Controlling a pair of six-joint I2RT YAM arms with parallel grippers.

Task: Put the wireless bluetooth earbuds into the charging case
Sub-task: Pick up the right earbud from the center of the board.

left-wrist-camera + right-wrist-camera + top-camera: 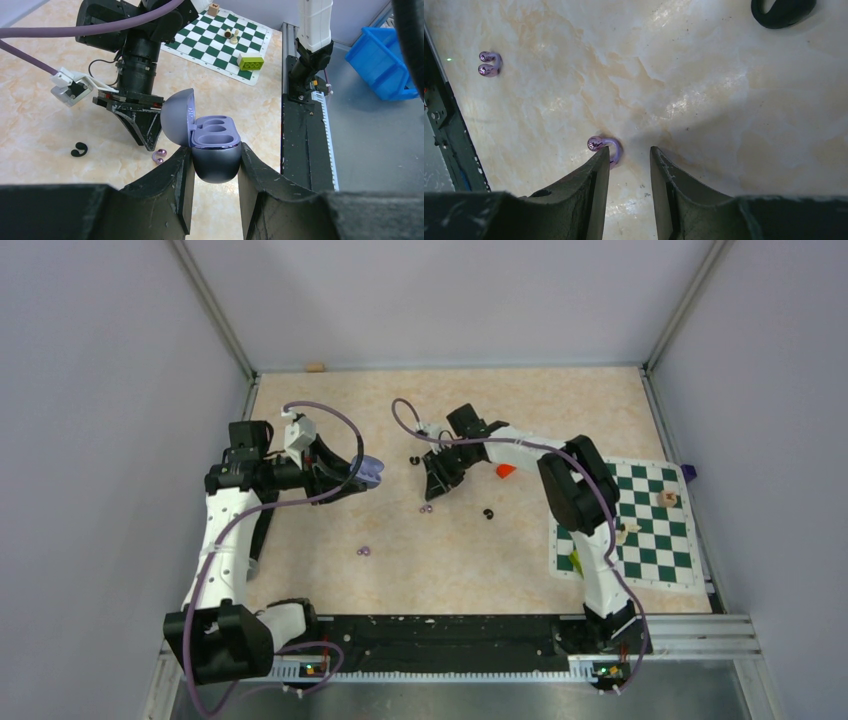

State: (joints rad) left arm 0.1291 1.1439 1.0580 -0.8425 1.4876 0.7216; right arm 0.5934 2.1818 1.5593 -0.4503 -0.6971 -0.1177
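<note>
My left gripper (pixel 215 149) is shut on the lilac charging case (pixel 216 167) and holds it above the table, lid open, both wells empty. In the top view the case (pixel 372 471) sits left of centre. My right gripper (pixel 628 152) is down at the table, jaws apart with nothing between them. A lilac earbud (pixel 606 146) lies at the tip of its left finger, partly under it. A second lilac earbud (pixel 489 63) lies farther off. One black earbud (pixel 783 10) lies beyond the right gripper, and another (pixel 414 460) lies behind it.
A small red block (pixel 505 471) lies beside the right arm's wrist. A green and white chessboard mat (pixel 650 530) with a few pieces and a green brick (pixel 250 61) covers the right side. A blue bin (pixel 385 65) stands off the table.
</note>
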